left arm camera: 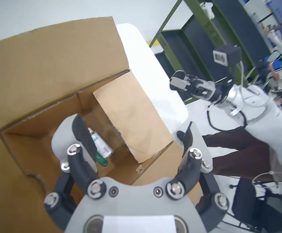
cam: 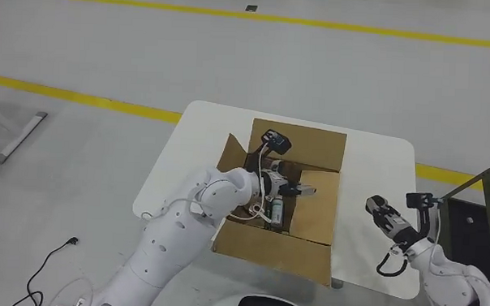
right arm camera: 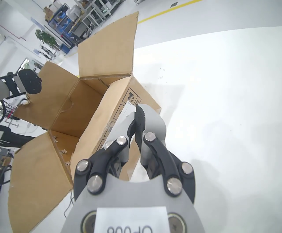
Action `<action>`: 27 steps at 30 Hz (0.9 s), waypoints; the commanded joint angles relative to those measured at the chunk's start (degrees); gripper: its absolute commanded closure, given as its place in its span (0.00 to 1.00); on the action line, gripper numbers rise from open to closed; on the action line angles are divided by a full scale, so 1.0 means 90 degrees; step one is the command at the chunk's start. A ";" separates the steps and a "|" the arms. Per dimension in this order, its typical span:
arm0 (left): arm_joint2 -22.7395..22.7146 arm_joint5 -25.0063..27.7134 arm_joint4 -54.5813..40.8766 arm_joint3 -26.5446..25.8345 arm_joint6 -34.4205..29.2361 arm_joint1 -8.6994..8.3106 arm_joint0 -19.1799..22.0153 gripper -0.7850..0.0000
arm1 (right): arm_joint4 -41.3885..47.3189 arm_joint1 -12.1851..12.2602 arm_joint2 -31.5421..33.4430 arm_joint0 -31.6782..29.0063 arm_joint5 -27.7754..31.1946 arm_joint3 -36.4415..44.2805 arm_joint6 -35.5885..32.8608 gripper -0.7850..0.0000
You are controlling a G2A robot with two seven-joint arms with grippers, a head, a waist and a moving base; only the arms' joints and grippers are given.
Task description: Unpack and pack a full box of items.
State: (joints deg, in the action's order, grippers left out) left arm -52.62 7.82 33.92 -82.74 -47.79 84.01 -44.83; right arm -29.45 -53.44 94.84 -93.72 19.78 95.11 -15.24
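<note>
1. Item. A white bottle with a green object beside it lies on its side on the floor of the cardboard box [left arm camera: 33,150], close to an inner corner. It sits deep in the box, so I judge it can be reached only from above.
2. Container. The cardboard box [cam: 274,247] stands on the white table [cam: 375,157] with its flaps spread. One side flap [left arm camera: 123,103] leans inward over the opening.
3. Left gripper [left arm camera: 133,121]. It hangs over the opening, inside the line of the box rim. Its jaws are wide apart and it holds nothing. The bottle lies below it, just inside one finger pad [left arm camera: 84,136] and between the two pads. I judge the wide spread is meant to straddle the bottle's body.
4. Right gripper [right arm camera: 136,120]. It is outside the box, beside the wall under the leaning flap and above bare table [right arm camera: 220,99]. Its fingers are pressed together on nothing. I judge it is parked there to leave the opening free.
5. Reading. This looks like the unpacking stage. My left gripper needs to shift sideways over the bottle and then descend, and the leaning flap could snag a finger.
</note>
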 commanded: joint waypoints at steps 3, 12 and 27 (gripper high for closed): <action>0.0193 -0.0189 -0.1014 0.0573 0.0497 0.0159 0.0043 0.00 | -0.0993 -0.0033 -0.0247 -0.0048 0.0032 -0.0029 0.0537 1.00; 0.0769 0.0155 -0.2019 0.2525 0.0357 0.0456 0.0450 0.00 | -0.1451 -0.0178 -0.0806 -0.0008 -0.0196 -0.0470 0.1371 1.00; 0.1159 0.0437 -0.2231 0.3768 0.0425 0.0738 0.0757 0.00 | -0.1579 -0.0310 -0.1314 0.0252 -0.0003 -0.0643 0.1235 1.00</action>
State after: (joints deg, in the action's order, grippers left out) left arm -42.28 11.38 14.68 -49.30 -43.77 90.46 -38.13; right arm -43.54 -56.16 83.24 -91.59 19.68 89.40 -4.11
